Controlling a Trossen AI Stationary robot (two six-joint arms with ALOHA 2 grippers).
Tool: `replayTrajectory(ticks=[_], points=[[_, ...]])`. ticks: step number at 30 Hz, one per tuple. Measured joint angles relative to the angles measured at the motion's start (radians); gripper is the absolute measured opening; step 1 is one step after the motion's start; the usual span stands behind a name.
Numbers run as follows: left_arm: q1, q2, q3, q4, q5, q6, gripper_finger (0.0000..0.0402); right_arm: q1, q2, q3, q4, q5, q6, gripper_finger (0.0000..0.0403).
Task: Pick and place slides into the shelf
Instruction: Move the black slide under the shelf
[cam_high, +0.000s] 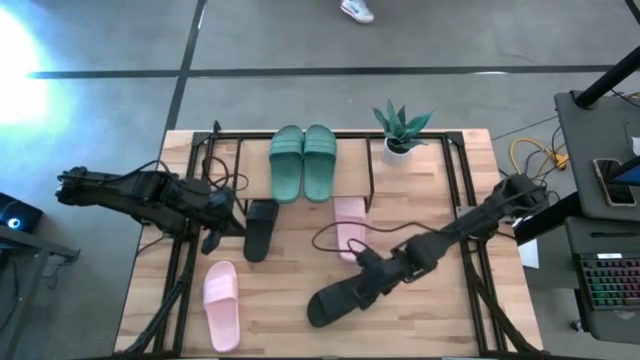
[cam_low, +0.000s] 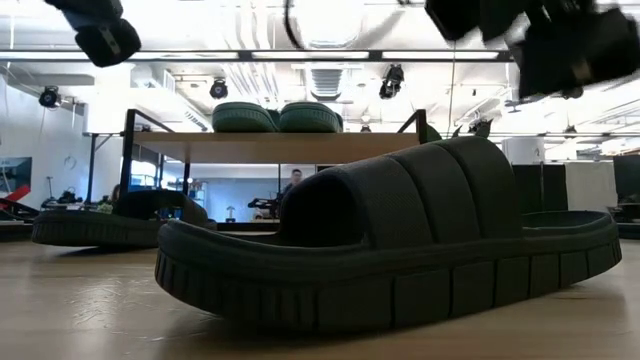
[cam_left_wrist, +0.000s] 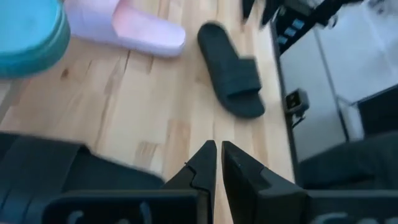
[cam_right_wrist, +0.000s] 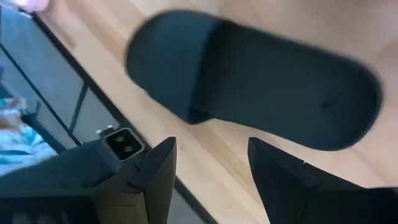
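The shelf (cam_high: 225, 150) stands at the table's far middle, with the green pair (cam_high: 303, 162) resting sole-down on its top board. One pink slide (cam_high: 350, 225) lies at the shelf's near side, and the other (cam_high: 221, 305) lies near the left front. A black slide (cam_high: 260, 228) lies beside my left gripper (cam_left_wrist: 217, 155), which is shut and raised above the table. The second black slide (cam_high: 340, 298) lies flat on its sole near the front. My right gripper (cam_right_wrist: 211, 162) hovers open over its heel end without touching it.
A small potted plant (cam_high: 400, 130) stands at the far right of the shelf. A cable (cam_high: 335, 238) loops over the table middle. Bare wood lies to the right front (cam_high: 440, 320). A desk with a keyboard (cam_high: 610, 285) stands beyond the table's right edge.
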Motion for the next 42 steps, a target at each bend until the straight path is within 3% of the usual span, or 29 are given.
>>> replayTrajectory(ticks=[6,8,20,25,27,37,42], points=[[0.0,0.016,0.0,0.094,-0.003,-0.051,0.0011,0.005,-0.003,-0.246,0.517,0.049,0.052,0.0179],[0.0,0.033,-0.001,0.114,-0.003,-0.065,0.0011,0.004,-0.005,-0.294,0.609,0.07,0.064,0.0177],[0.0,0.112,0.0,0.103,-0.003,-0.094,0.0011,0.005,0.012,-0.33,0.608,0.079,-0.033,0.0176],[0.0,0.126,0.0,0.102,-0.003,-0.094,0.0011,0.006,0.082,-0.303,0.658,0.065,-0.062,0.0176],[0.0,0.126,0.001,0.099,-0.003,-0.094,0.0011,0.004,0.132,-0.265,0.738,0.044,-0.071,0.0176],[0.001,0.108,0.003,0.078,0.0,-0.083,0.0011,-0.011,0.295,-0.062,0.706,0.054,-0.068,0.0175],[0.001,0.072,0.003,-0.004,0.0,-0.079,0.0011,-0.016,0.356,0.062,0.697,0.17,-0.027,0.0137]])
